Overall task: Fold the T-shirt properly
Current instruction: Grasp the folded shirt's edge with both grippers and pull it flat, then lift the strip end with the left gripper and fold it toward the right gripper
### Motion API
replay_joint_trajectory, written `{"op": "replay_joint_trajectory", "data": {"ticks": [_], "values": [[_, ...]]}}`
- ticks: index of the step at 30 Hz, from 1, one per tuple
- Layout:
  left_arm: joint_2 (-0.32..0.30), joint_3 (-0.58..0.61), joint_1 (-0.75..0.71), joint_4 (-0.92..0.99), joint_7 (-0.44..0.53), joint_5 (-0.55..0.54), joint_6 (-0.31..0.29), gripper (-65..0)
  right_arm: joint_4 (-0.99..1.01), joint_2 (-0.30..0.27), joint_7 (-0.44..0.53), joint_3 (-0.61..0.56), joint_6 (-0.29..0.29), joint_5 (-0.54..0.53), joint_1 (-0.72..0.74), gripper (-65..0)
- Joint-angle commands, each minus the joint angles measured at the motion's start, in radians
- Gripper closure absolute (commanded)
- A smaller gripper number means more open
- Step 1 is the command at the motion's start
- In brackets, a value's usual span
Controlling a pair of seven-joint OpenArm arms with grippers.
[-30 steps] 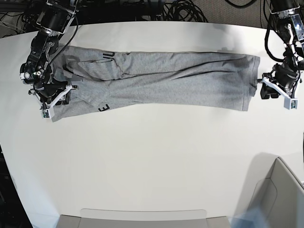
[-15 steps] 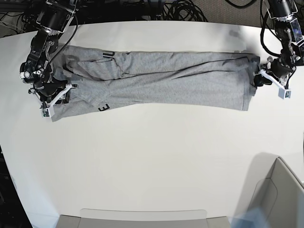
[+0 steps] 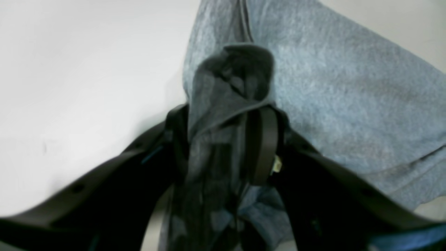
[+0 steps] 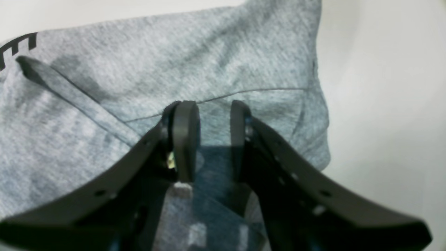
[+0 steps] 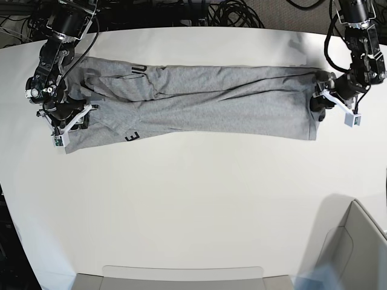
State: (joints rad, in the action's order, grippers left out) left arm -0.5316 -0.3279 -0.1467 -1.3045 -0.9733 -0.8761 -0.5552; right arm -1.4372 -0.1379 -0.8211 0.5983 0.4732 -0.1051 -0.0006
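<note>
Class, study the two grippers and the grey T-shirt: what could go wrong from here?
The left gripper's open jaws straddle a raised, crumpled fold of the heather-grey cotton T-shirt; closing might pinch only some layers and pull them apart.

The right gripper stands open over cloth near a loose diagonal fold, so it could catch that too and leave a crease.

A smooth, glossy white tabletop (image 5: pixel 181 205) is spread across most of the base view, softly lit. At lower right, an angular grey plastic bin (image 5: pixel 357 248) is seen; at upper centre, coiled black cables (image 5: pixel 233 13) are gathered by the table's edge.
</note>
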Motion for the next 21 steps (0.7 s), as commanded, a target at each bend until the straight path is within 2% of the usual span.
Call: {"op": "replay_joint_trajectory", "data": {"ticks": [1,9,12,15,18,19,21], "values": [[-0.018,-0.004,0.012,-0.013,0.006,-0.021,-0.007,-27.0,-0.017,-0.012,0.013,-0.001,-0.001,-0.006,0.014,-17.5],[0.055,-0.001,0.012,-0.013,-0.016,-0.018,-0.007,-26.7,-0.018,-0.012,0.013,-0.001,-0.001,-0.006,0.014,-17.5],[0.06,-0.001,0.012,-0.013,-0.016,-0.016,-0.022,-25.6,-0.018,-0.012,0.013,-0.03,-0.001,-0.006,0.014,-17.4],[0.058,-0.001,0.012,-0.013,-0.017,-0.015,-0.07,-17.3,-0.02,-0.012,0.013,-0.045,-0.001,-0.005,0.014,-17.4],[0.054,-0.001,0.012,-0.002,-0.017,-0.013,-0.072,-2.3,-0.02,-0.01,0.013,-0.045,-0.001,-0.006,0.015,-17.4],[0.052,-0.001,0.014,0.009,-0.017,-0.013,-0.075,0.0,-0.021,-0.009,0.013,-0.045,-0.001,-0.006,0.017,-17.4],[0.052,-0.004,0.017,0.044,-0.016,-0.013,-0.082,0.0,-0.021,-0.009,0.015,-0.045,-0.001,-0.006,0.02,-17.4]]}}
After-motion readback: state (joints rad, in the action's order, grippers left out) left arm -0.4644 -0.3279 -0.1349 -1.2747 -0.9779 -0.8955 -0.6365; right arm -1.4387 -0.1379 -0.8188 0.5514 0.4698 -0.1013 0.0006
